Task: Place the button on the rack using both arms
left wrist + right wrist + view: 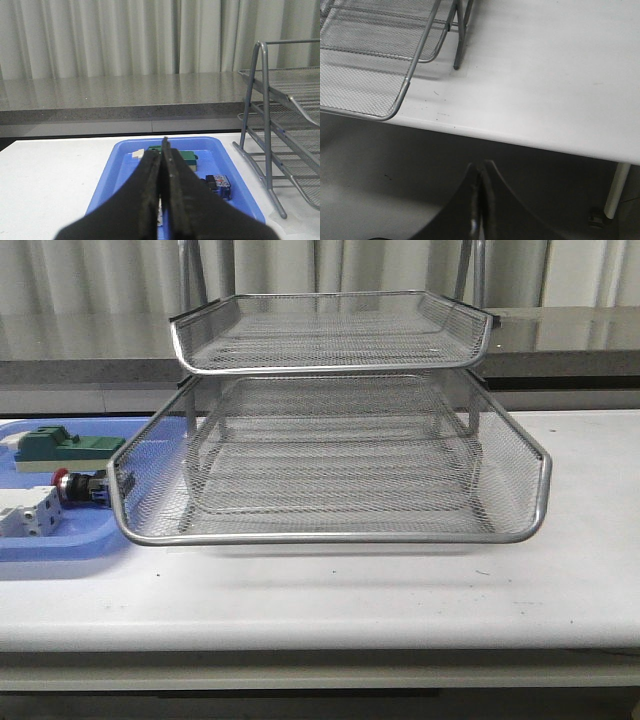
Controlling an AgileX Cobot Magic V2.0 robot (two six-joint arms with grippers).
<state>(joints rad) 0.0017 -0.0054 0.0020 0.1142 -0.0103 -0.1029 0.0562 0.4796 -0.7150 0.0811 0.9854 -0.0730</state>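
Observation:
The button (78, 486) lies on its side in the blue tray (60, 540) at the left, its red cap toward the left, next to the rack's lower tier. In the left wrist view its black-and-blue body (218, 184) shows beside my left gripper (164, 150), which is shut and empty, hovering short of the tray. The silver wire-mesh rack (330, 440) stands mid-table; it also shows in the left wrist view (280, 125) and the right wrist view (375, 55). My right gripper (480, 167) is shut and empty, above and in front of the table's front edge. Neither arm shows in the front view.
A green block (68, 448) and a white-grey block (28, 512) also lie in the blue tray. The green block shows in the left wrist view (189, 158). A grey counter (560, 340) runs behind the white table (400, 590). A table leg (616, 192) shows at the right.

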